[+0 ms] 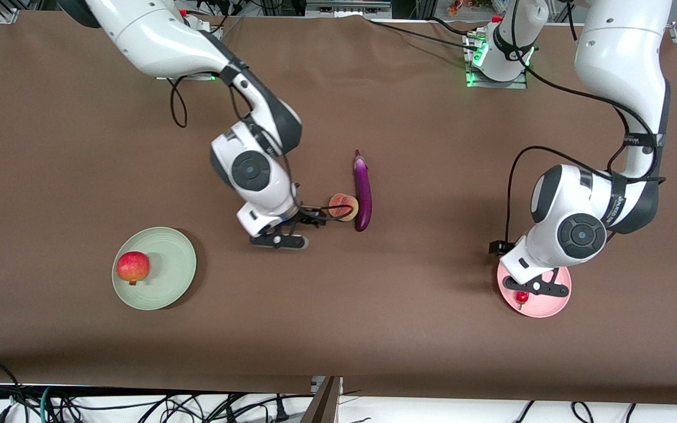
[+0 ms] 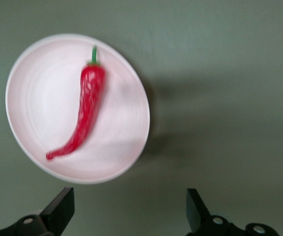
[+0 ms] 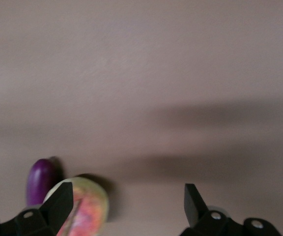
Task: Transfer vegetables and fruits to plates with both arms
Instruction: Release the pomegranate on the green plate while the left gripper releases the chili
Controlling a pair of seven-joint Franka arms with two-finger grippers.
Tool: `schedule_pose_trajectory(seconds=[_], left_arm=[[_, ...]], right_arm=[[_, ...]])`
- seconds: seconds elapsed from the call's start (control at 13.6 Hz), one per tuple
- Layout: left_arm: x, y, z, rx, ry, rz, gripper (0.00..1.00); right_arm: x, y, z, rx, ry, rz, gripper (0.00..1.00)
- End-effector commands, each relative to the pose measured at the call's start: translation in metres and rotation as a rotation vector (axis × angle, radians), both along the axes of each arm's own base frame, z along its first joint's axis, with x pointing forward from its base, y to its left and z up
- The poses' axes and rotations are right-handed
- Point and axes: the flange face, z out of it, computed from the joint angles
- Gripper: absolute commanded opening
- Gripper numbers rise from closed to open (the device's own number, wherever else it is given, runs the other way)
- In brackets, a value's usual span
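Note:
The purple eggplant (image 1: 362, 191) lies mid-table, with the peach (image 1: 343, 207) touching its side. My right gripper (image 1: 280, 239) is open and empty, low over the table beside the peach. In the right wrist view the peach (image 3: 85, 209) sits by one fingertip (image 3: 60, 202), with the eggplant (image 3: 41, 179) next to it. The red pomegranate (image 1: 133, 267) rests on the green plate (image 1: 171, 267). My left gripper (image 1: 537, 288) is open and empty over the pink plate (image 1: 553, 306). The red chili (image 2: 85, 115) lies in the pink plate (image 2: 38, 83), and it is mostly hidden under the gripper in the front view (image 1: 521, 298).
The brown table cloth (image 1: 409, 276) covers the table. Cables hang at the table's front edge (image 1: 227, 405). The arms' bases (image 1: 497, 59) stand along the edge farthest from the front camera.

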Motion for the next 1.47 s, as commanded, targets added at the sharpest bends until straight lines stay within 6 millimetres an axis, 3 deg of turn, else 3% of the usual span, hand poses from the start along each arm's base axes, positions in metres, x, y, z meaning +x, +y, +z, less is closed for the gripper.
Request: schedule_pose_trajectory(seconds=[0.0,0.51,1.17,1.25,1.39], left_arm=[[-0.005,0.016,-0.002,0.001,0.041,-0.007,1.0],[-0.005,0.018,-0.006,0.004,0.047,-0.003,1.0],[-0.004,0.018,0.001,0.001,0.036,0.0,1.0],[-0.004,0.016,0.004,-0.003,0.033,0.0,1.0],[-0.007,0.014,0.013,-0.006,0.044,0.012,1.0]], right_arm=[[-0.014,0.025,-0.011,0.005,-0.03,-0.029,1.0],[-0.043,0.066,-0.046,0.053,-0.042,-0.03,1.0],[-0.058,0.079,-0.073,0.02,-0.057,0.018,0.99],[-0.058,0.078,-0.075,0.012,-0.062,0.031,0.83],[-0.059,0.077,-0.081,0.004,-0.061,0.04,0.41]])
